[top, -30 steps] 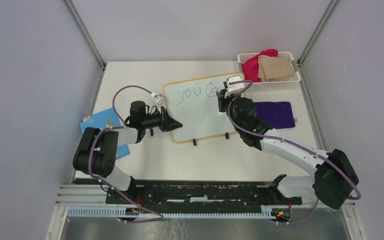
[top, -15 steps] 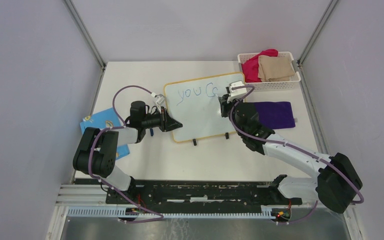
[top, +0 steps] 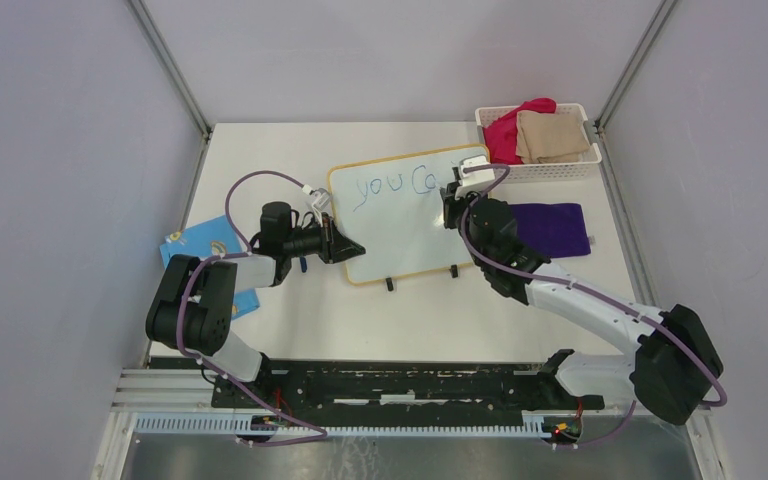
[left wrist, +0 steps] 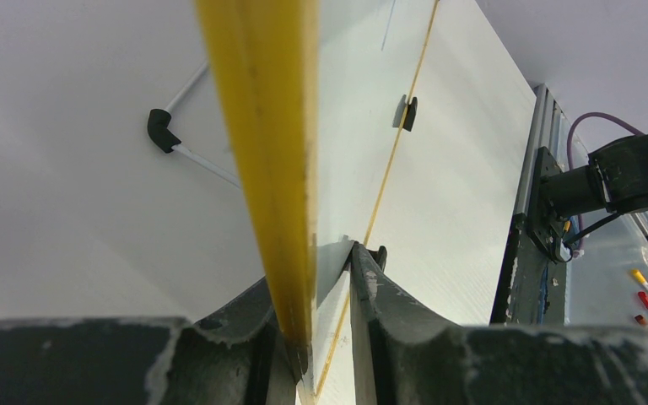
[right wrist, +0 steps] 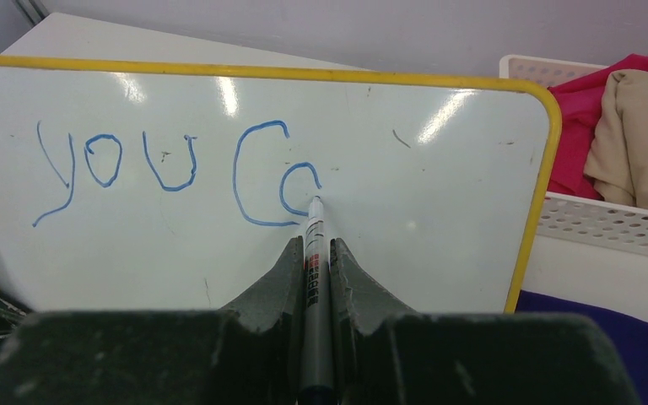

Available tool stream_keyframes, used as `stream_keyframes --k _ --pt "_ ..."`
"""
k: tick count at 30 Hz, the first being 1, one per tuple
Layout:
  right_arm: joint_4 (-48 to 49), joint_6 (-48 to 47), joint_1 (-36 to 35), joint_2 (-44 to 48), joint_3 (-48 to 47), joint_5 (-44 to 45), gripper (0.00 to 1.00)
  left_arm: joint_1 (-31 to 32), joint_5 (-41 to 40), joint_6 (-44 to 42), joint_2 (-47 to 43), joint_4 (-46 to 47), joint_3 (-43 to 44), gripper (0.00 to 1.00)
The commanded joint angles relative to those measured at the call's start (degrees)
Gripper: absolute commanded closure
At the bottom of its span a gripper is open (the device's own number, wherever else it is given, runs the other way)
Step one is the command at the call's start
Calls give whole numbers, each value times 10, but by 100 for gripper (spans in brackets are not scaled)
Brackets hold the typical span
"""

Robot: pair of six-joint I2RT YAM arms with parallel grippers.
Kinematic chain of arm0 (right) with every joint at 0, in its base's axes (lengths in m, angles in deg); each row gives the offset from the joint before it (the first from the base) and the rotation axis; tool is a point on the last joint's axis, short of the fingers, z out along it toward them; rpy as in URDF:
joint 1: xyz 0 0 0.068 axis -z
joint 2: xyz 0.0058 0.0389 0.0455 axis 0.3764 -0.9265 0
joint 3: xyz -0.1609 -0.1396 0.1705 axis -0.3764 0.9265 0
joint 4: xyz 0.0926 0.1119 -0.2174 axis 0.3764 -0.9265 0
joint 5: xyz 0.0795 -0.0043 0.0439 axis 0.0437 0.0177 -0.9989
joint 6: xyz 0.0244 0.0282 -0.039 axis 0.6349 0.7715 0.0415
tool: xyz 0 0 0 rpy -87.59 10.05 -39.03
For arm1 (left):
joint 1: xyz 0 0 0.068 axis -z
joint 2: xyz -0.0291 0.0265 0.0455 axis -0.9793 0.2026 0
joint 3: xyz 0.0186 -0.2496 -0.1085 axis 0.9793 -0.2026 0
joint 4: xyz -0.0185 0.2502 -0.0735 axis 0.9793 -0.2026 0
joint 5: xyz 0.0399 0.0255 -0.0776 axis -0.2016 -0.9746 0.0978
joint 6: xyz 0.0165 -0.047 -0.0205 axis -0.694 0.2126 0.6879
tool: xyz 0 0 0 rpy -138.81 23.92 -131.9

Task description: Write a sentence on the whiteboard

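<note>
The whiteboard (top: 400,225), white with a yellow rim and two black feet, stands tilted mid-table. Blue marker words (top: 390,184) read "you C" with a part-drawn "a" after it; they also show in the right wrist view (right wrist: 177,169). My left gripper (top: 345,246) is shut on the board's left edge, its yellow rim (left wrist: 266,152) between the jaws. My right gripper (top: 452,210) is shut on a grey marker (right wrist: 312,270). The marker's tip touches the board at the unfinished "a".
A white basket (top: 540,168) with red and tan cloths stands at the back right. A purple cloth (top: 550,228) lies right of the board. A blue flat card (top: 200,245) lies at the left under my left arm.
My right gripper shifted slightly right and back along the board while the marker added strokes after the "C". The left arm and board have not moved.
</note>
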Motion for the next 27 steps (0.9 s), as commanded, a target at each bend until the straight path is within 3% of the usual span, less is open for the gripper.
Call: stream_keyframes --k 1,10,27 --pt "4 -13 7 -11 -42 13 100 5 -61 -43 6 -51 2 98" --pt "1 -16 8 -22 -52 8 100 5 -60 -43 6 -51 2 98" --pt "2 12 9 14 16 0 100 6 -63 -44 7 -52 3 98"
